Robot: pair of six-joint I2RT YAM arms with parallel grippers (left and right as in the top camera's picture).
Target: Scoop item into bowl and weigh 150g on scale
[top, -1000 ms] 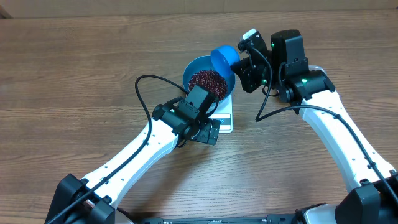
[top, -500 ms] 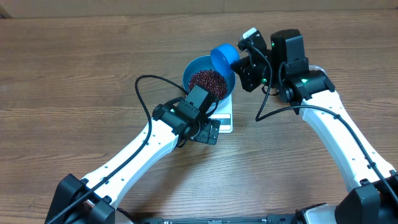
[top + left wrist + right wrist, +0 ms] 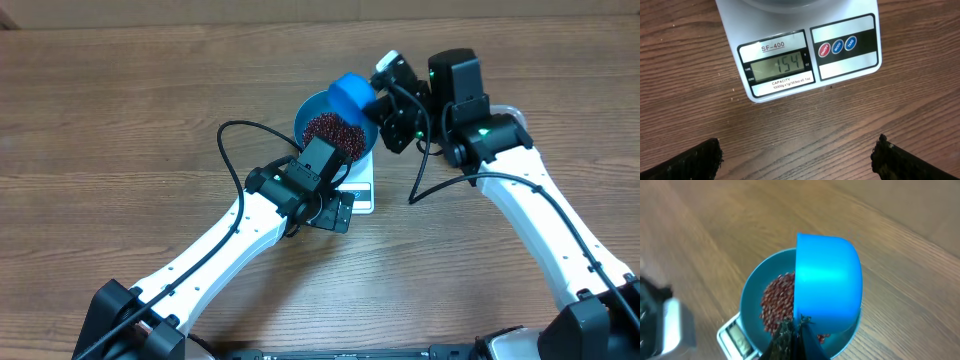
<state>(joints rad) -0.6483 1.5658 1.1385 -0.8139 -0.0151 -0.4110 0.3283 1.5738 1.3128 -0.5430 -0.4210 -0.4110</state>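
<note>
The blue bowl (image 3: 308, 108) stands on the white scale (image 3: 361, 190) and holds a maroon heap of beans (image 3: 332, 130). In the left wrist view the scale (image 3: 850, 65) shows 154 on its display (image 3: 777, 64). My right gripper (image 3: 380, 100) is shut on the handle of a small blue scoop (image 3: 351, 95), which hangs tilted over the bowl's far right rim. In the right wrist view the scoop (image 3: 828, 282) covers part of the bowl (image 3: 747, 305) and the beans (image 3: 777, 302). My left gripper (image 3: 799, 160) is open, low over the table just in front of the scale, with nothing in it.
The left arm (image 3: 230, 235) reaches in from the lower left and hides part of the scale. The right arm (image 3: 540, 210) comes in from the lower right. Bare wooden tabletop (image 3: 120, 120) lies around the scale.
My right gripper has shifted left with the scoop and turned it, so the scoop now sits further over the bowl. The left arm has not moved.
</note>
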